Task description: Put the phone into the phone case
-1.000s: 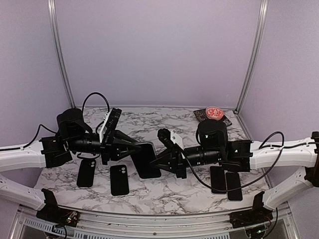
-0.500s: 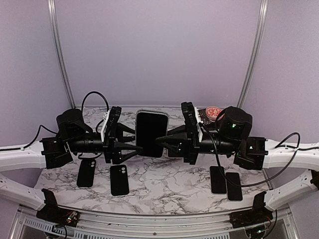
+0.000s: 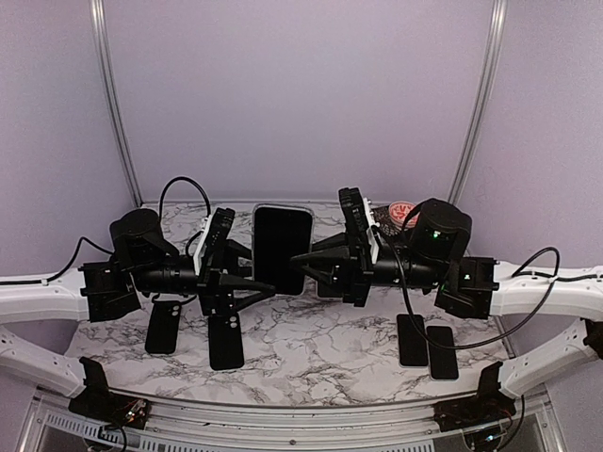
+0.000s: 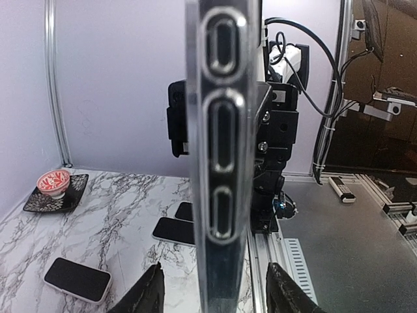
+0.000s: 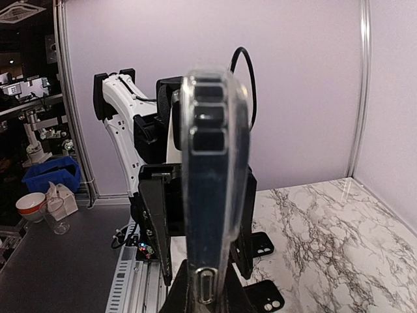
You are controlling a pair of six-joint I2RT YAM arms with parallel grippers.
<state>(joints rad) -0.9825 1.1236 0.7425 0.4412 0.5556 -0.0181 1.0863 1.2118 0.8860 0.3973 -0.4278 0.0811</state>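
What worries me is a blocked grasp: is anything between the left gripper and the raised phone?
Nothing visible does. The right gripper holds the phone upright in the air, and its side edge sits inside the open left gripper, a finger on each side with gaps showing.

The phone (image 3: pixel 282 250) stands upright between the left claw (image 3: pixel 256 276) and right claw (image 3: pixel 303 266), above the table (image 3: pixel 320 350).

**Camera layout**

Top external: high at the near side, looking down and forward across the tabletop (image 3: pixel 311 348). Wrist cameras: level, facing each other, very near opposite edges of the phone (image 3: pixel 281 247). All three views share it.
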